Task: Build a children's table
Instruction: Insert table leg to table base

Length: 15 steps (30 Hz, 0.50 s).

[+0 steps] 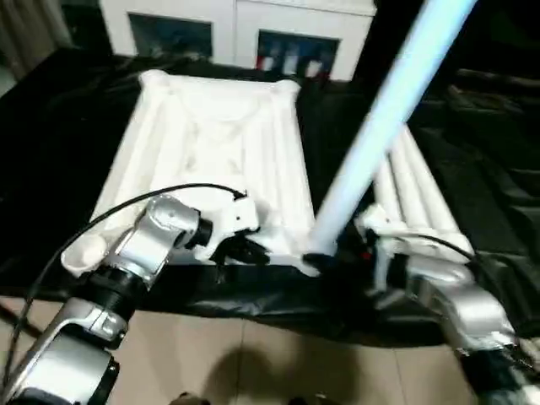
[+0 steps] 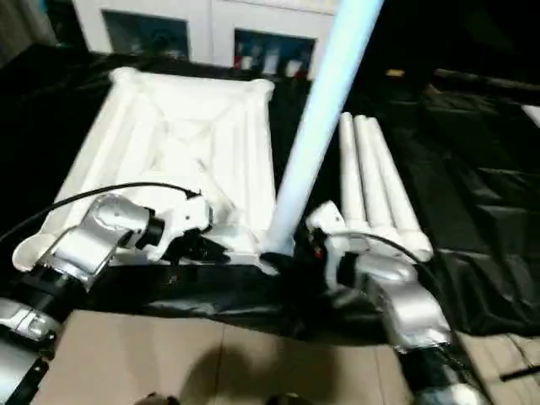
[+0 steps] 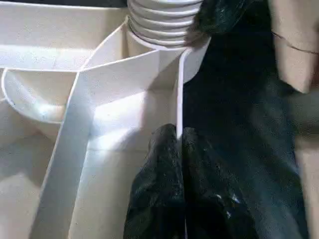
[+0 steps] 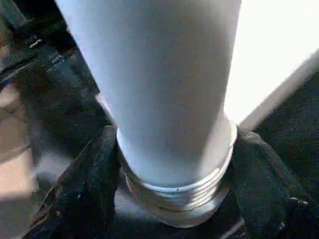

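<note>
Lying upside down on the black-sheeted tabletop (image 1: 59, 118), the white ribbed plastic table top (image 1: 211, 143) has its near edge wall pinched by the left gripper (image 3: 178, 149). The right gripper (image 4: 174, 164) clasps the threaded base of a pale-blue tube leg (image 1: 380, 126) at the near right corner socket. Three white tube legs (image 2: 371, 181) lie just beside.

A tall pale-blue plastic tube leg (image 1: 384, 118) stands at the near right corner of the white ribbed plastic tabletop (image 1: 211, 143), blocking that corner. Three loose white tube legs (image 2: 375, 186) fill the bench just right of it.
</note>
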Tool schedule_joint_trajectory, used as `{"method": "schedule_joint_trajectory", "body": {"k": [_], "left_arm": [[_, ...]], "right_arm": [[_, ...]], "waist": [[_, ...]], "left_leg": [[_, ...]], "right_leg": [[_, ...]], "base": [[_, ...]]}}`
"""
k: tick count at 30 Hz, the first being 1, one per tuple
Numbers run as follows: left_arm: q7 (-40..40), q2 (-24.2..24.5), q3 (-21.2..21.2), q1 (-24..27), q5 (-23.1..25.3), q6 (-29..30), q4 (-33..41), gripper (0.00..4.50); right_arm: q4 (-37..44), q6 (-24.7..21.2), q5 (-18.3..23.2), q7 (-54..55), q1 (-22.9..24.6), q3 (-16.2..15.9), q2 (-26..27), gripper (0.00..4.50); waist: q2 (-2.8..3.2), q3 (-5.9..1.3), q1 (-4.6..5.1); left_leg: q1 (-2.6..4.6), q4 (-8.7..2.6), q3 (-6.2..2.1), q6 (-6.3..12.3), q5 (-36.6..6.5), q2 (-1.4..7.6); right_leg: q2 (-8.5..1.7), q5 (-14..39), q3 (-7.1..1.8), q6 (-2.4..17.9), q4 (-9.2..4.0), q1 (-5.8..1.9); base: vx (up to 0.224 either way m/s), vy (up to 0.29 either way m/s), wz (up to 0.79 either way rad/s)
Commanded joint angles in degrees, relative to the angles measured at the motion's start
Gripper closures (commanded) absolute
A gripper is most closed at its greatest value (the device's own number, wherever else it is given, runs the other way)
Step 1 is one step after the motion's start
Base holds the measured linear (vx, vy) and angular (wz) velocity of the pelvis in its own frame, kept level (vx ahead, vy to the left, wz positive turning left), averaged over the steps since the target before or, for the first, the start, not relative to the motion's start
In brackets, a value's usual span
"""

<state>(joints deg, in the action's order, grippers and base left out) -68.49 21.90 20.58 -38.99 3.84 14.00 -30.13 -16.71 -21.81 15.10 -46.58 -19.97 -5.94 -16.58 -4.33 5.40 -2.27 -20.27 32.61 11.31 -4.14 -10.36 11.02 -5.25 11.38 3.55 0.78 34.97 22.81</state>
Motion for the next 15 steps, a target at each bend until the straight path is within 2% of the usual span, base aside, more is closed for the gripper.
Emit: {"method": "schedule_joint_trajectory", "body": {"k": [1, 2, 3, 4, 5, 7, 8, 9, 10, 11, 12, 13, 14, 15], "left_arm": [[5.07, -3.54, 0.78, 0.28, 0.52, 4.24, -1.71, 4.5], [9.97, -5.48, -0.41, -0.04, 1.0, 6.77, -3.0, 4.5], [10.24, -5.6, -0.48, -0.06, 1.02, 6.92, -3.07, 4.5], [12.64, -6.53, -0.99, -0.18, 1.34, 8.43, -3.5, 4.5], [15.62, -7.7, -1.44, -0.19, 1.9, 10.06, -3.74, 4.5], [19.1, -9.38, -2.04, -0.01, 2.37, 12.06, -3.69, 4.5], [24.6, -12.64, -3.24, 0.85, 2.92, 15.16, -2.43, 4.5], [26.27, -13.91, -3.76, 1.19, 2.94, 16.22, -1.78, 4.5], [26.62, -14.17, -3.87, 1.26, 2.95, 16.44, -1.64, 4.5], [29.46, -16.64, -4.39, 2.13, 3.18, 18.35, 0.38, 4.5], [29.63, -16.79, -4.41, 2.18, 3.19, 18.47, 0.52, 4.5], [29.63, -16.79, -4.41, 2.18, 3.19, 18.47, 0.52, 4.5], [30.91, -17.75, -4.42, 2.55, 3.19, 19.51, 1.56, 4.5], [31.91, -18.69, -4.2, 2.96, 3.18, 20.58, 2.83, 4.5]], "right_arm": [[-9.37, -3.0, -2.44, 7.46, -0.91, -0.61, 2.99, 1.7], [-13.88, -3.25, -2.79, 11.16, -2.98, 0.21, 5.56, 1.7], [-14.13, -3.25, -2.8, 11.35, -3.09, 0.25, 5.7, 1.7], [-16.35, -2.95, -3.1, 13.04, -4.14, 0.48, 6.91, 1.7], [-19.51, -2.18, -3.78, 15.84, -5.7, 0.69, 8.45, 1.7], [-24.07, -1.05, -3.85, 19.86, -8.29, 1.73, 10.83, 1.71], [-32.27, 1.46, -3.26, 26.98, -13.28, 4.34, 14.74, 1.71], [-35.02, 2.28, -2.61, 28.94, -15.05, 5.72, 16.01, 1.71], [-35.59, 2.44, -2.48, 29.35, -15.42, 6.0, 16.27, 1.71], [-39.89, 3.78, -2.16, 32.27, -18.39, 7.7, 18.06, 1.71], [-40.12, 3.86, -2.17, 32.4, -18.55, 7.77, 18.16, 1.71], [-40.12, 3.86, -2.17, 32.4, -18.55, 7.77, 18.16, 1.71], [-41.81, 4.47, -2.53, 33.14, -19.68, 8.22, 18.74, 1.71], [-43.5, 5.04, -2.81, 33.55, -20.78, 8.59, 19.32, 1.71]], "waist": [[0.18, -2.29, 0.07], [0.19, -2.15, 0.38], [0.3, -2.23, 0.51], [-0.11, -1.97, 0.54], [0.1, -1.97, 0.54], [0.07, -1.85, 0.78], [-0.21, -1.52, 1.08], [0.03, -1.39, 1.64], [0.25, -1.37, 1.92], [0.29, -1.74, 2.32], [0.71, -1.56, 2.47], [0.7, -1.23, 2.77], [0.53, -0.72, 2.71], [-0.07, -0.37, 3.08]], "left_leg": [[-0.13, -4.32, -1.58, -0.09, -15.28, 2.31], [-0.11, -4.54, -1.93, -1.0, -17.21, 2.26], [-0.03, -4.53, -2.06, -1.43, -18.11, 2.3], [-0.06, -4.72, -2.31, -1.51, -19.45, 2.22], [0.49, -4.72, -2.39, -1.52, -20.85, 2.27], [0.61, -4.84, -2.66, -1.78, -22.76, 2.21], [0.47, -5.09, -3.14, -2.23, -24.95, 2.21], [0.42, -5.29, -3.78, -3.14, -27.64, 2.16], [0.68, -5.31, -4.01, -3.49, -29.73, 2.19], [1.01, -5.23, -4.2, -3.34, -31.59, 2.18], [1.08, -5.43, -4.41, -3.51, -32.83, 2.47], [0.99, -5.77, -4.47, -3.31, -33.99, 2.44], [2.09, -5.69, -4.61, -2.99, -38.21, 2.34], [2.66, -5.68, -4.52, -2.87, -40.21, 2.22]], "right_leg": [[-3.81, 22.85, -2.64, 10.27, -5.12, -2.04], [-3.84, 27.31, -2.51, 8.77, -5.66, -1.92], [-3.93, 28.6, -2.5, 8.34, -5.73, -1.88], [-3.94, 31.41, -2.36, 6.77, -6.37, -1.73], [-4.0, 32.65, -2.42, 6.23, -6.65, -1.22], [-4.12, 35.13, -2.09, 5.56, -7.04, -1.07], [-4.16, 37.51, -1.59, 4.72, -7.34, -0.99], [-4.11, 38.98, -0.99, 3.88, -7.62, -1.05], [-3.98, 39.06, -0.65, 3.57, -7.68, -0.97], [-4.02, 36.15, -0.26, 3.58, -8.17, -1.33], [-4.02, 34.05, -0.06, 4.23, -7.92, -1.26], [-3.57, 32.99, 0.31, 4.21, -8.22, -1.24], [-3.63, 34.93, 1.14, 3.28, -9.0, -0.63], [-3.34, 36.51, 1.78, 2.62, -9.92, -0.14]], "base": [[-0.059, 0.003, -0.09], [-0.061, 0.008, -0.13], [-0.09, 0.014, -0.2], [-0.059, 0.011, -0.14], [-0.052, 0.009, -0.09], [-0.052, 0.011, -0.09], [-0.066, 0.021, -0.16], [-0.073, 0.035, -0.2], [-0.073, 0.035, -0.2], [-0.05, 0.044, -0.15], [0.0, 0.0, 0.0], [0.0, 0.0, 0.0], [-0.064, 0.035, -0.02], [0.0, 0.0, 0.0]]}}
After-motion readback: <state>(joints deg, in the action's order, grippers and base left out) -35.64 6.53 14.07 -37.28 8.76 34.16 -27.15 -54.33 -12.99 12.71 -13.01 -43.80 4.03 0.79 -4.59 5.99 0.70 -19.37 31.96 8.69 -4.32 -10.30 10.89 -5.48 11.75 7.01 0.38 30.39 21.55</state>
